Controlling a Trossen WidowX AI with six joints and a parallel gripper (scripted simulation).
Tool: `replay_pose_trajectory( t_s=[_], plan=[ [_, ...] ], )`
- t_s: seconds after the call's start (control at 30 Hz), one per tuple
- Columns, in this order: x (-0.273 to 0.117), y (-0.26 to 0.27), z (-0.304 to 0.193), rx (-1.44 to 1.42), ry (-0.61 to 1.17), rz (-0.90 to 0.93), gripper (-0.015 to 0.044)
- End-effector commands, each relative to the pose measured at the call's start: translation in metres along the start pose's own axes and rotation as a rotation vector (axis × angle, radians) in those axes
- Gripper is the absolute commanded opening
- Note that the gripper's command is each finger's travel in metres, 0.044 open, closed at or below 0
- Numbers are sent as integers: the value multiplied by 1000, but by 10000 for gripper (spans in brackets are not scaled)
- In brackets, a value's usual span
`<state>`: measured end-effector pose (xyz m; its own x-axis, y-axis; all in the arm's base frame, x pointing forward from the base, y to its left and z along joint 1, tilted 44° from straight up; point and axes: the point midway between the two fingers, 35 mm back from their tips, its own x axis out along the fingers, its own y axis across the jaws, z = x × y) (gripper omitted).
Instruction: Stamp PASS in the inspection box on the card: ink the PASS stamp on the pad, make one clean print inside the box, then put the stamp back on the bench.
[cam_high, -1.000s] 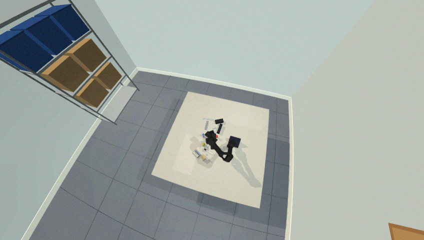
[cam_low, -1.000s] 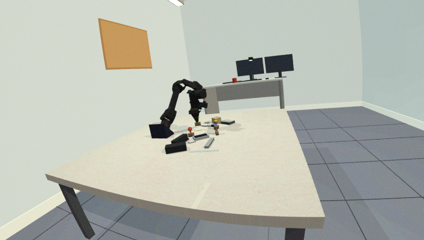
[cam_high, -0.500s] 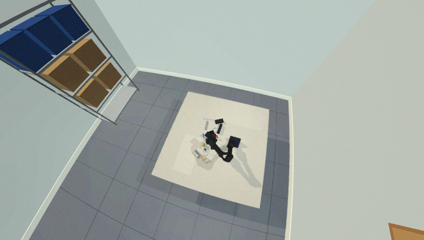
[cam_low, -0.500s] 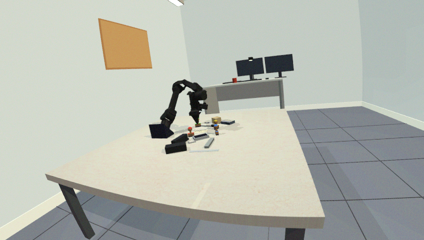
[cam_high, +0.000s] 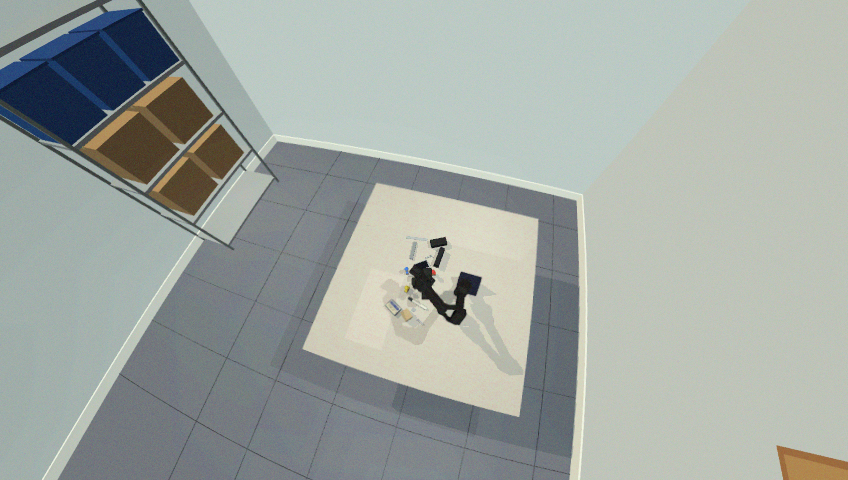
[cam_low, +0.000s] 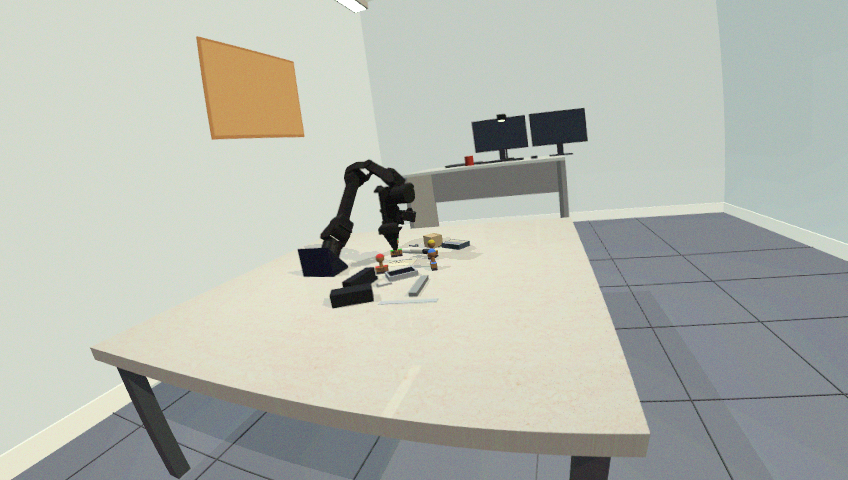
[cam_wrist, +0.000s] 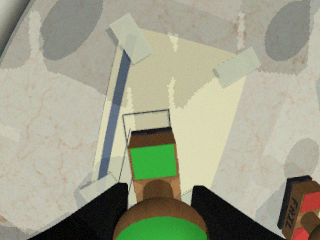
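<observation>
My gripper (cam_wrist: 159, 195) (cam_low: 394, 248) is shut on the PASS stamp (cam_wrist: 154, 161) (cam_low: 396, 253), which has a green label and a green-topped knob. The stamp is low over the cream card (cam_wrist: 215, 125) (cam_low: 401, 261); I cannot tell whether it touches. The inspection box (cam_wrist: 146, 112) shows its far edge beyond the stamp's brown base and part of its left edge; the stamp hides much of its inside. No print shows on the visible part. An open grey tin with a dark pad (cam_low: 401, 273) lies in front of the card in the exterior view.
The red FAIL stamp (cam_wrist: 300, 210) (cam_low: 380, 263) stands right of the card in the wrist view. Blue (cam_low: 433, 263) and yellow (cam_low: 432, 245) stamps stand on the other side. Black blocks (cam_low: 351, 295) (cam_high: 438, 242), a grey bar (cam_low: 418, 285) and a tan block (cam_low: 432, 239) are around.
</observation>
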<state>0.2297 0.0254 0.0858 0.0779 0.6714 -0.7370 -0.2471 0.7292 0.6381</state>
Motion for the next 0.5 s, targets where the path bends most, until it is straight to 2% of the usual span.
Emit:
replay_pose_trajectory(
  t_s=[0.0, 0.47],
  plan=[
    [3, 1, 0, 4, -1, 4, 0],
    [13, 2, -1, 4, -3, 5, 0]
  ],
)
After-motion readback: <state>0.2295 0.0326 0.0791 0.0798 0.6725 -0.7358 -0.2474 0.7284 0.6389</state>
